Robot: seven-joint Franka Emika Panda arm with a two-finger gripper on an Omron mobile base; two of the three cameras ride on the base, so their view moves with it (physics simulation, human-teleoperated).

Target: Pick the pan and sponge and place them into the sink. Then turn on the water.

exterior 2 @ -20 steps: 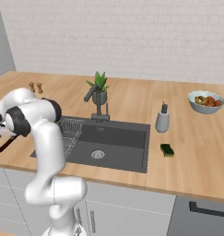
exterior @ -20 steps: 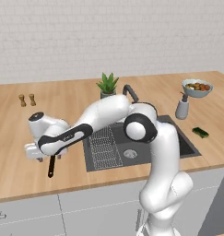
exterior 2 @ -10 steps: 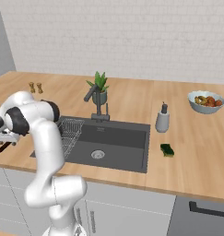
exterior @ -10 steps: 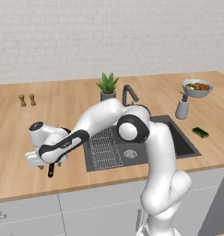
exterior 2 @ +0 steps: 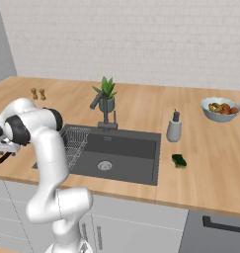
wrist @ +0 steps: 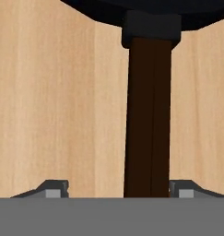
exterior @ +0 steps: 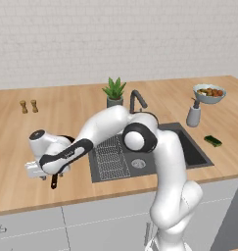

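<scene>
Because the pan [wrist: 132,14] lies flat on the wooden counter [exterior: 22,142] to the left of the sink [exterior: 189,147], with its long handle [wrist: 148,115] stretched out toward the counter's front edge, the handle is the part that is offered for a grasp, and the gripper [wrist: 118,189] is set low over it. In the hand view the handle runs straight up to the right of the middle, close by the right fingertip, and the black rim of the pan is seen at the top. The wrist is thus judged to be lined up along the handle, so that the pan can be lifted by it and carried across to the basin.

The jaws are seen spread, one tip on each side of the handle, with bare wood showing between the left tip and the handle; on the right the tip stands just beside it. Whether either tip touches the handle cannot be told. No grip is shown yet, and the pan is not lifted.

From the left base view the end of the handle [exterior: 54,184] is seen sticking out below the hand. The sponge [exterior 2: 179,160] is left on the counter at the right of the sink, near the soap dispenser [exterior 2: 174,127], and is not yet handled. The faucet [exterior 2: 102,106] stands behind the basin, and no water is seen running.
</scene>
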